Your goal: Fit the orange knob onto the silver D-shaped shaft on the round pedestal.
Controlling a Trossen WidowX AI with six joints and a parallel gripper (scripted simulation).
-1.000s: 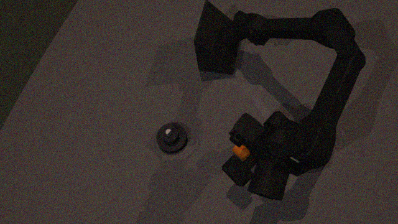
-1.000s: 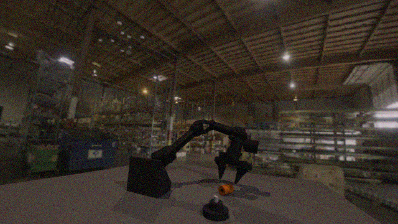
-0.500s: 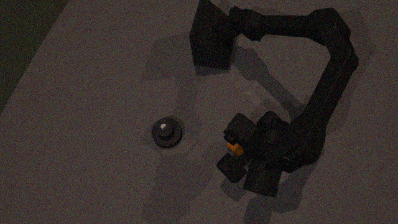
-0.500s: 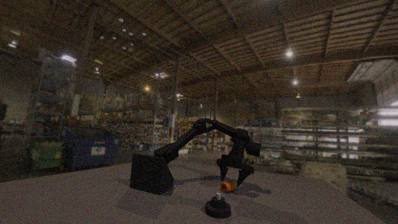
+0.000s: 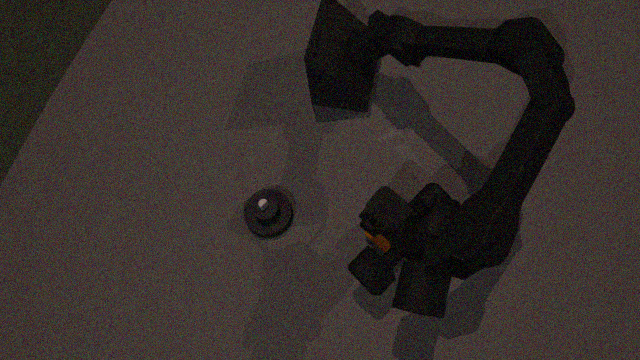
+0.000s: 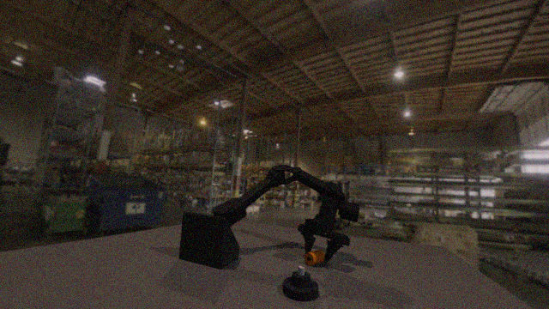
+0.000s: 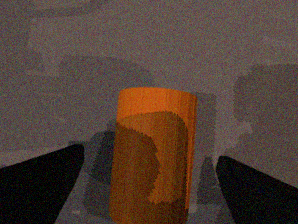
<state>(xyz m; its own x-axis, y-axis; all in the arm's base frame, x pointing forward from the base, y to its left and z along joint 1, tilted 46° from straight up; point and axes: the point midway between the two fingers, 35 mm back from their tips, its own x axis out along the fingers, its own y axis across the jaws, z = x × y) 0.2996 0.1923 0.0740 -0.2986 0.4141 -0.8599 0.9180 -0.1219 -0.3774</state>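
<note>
The orange knob (image 5: pixel 382 242) (image 6: pixel 314 257) (image 7: pixel 152 155) lies on its side on the table. Its hole does not show in the wrist view; in the exterior view a round end faces left and forward, too small to read a flat. My gripper (image 5: pixel 375 241) (image 6: pixel 317 257) (image 7: pixel 152 159) is open and low, with one finger on each side of the knob and a gap on both sides in the wrist view. The dark round pedestal (image 5: pixel 280 228) (image 6: pixel 300 293) stands left of the knob in the top view. Its silver shaft (image 5: pixel 263 203) (image 6: pixel 301 270) points up, bare; its flat side cannot be made out.
The arm's dark base (image 5: pixel 340 70) (image 6: pixel 206 240) stands at the top of the top view and the left of the exterior view. The grey table (image 5: pixel 125 225) (image 6: pixel 129 266) carries shadows of the arm. The light is dim and grainy.
</note>
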